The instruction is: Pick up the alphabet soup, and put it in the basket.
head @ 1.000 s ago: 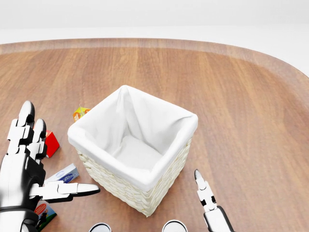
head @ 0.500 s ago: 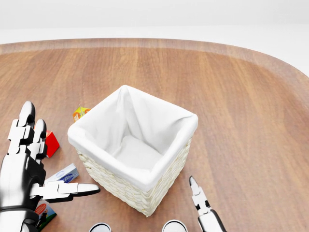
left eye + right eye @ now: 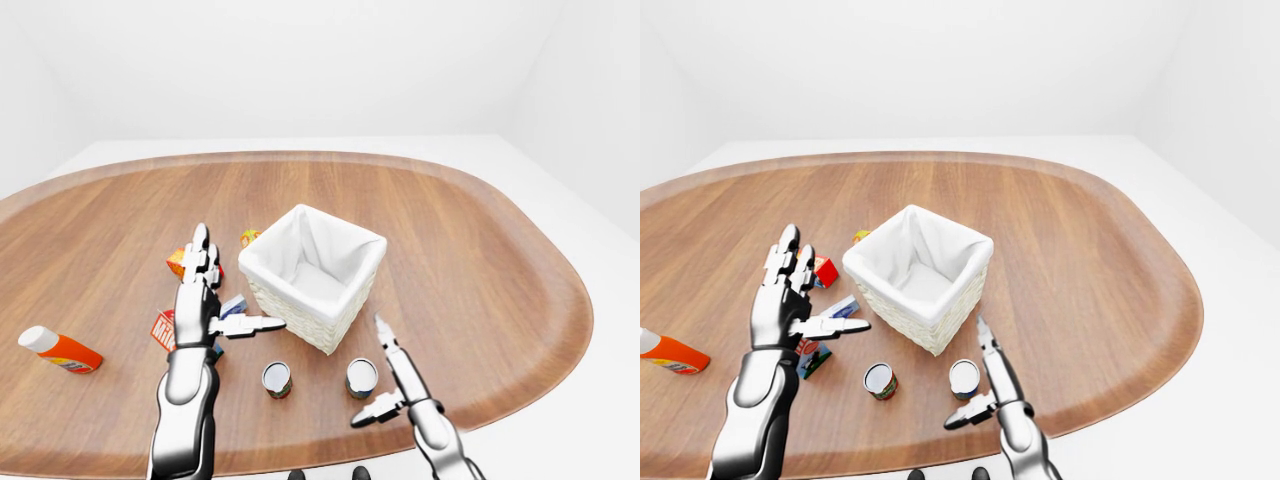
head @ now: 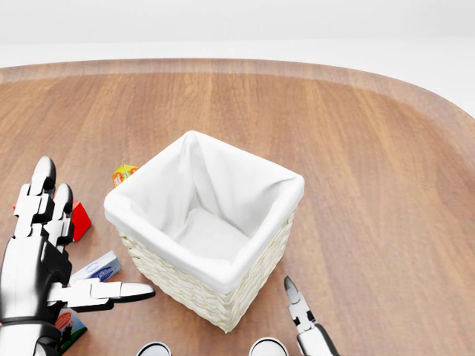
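Behind the left hand [image 3: 200, 305], small boxes [image 3: 164, 329] sit half hidden.

Woven wicker basket [image 4: 252, 278] (white cloth lining) on a smooth, faintly glossy wooden table [image 4: 371, 148].

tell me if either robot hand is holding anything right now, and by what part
Nothing is held. The left robot hand and the right robot hand are both open, fingers spread above the table.

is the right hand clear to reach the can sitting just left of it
Probably yes: the right hand hangs open right beside the nearer can, with bare table around and the basket standing apart above it.
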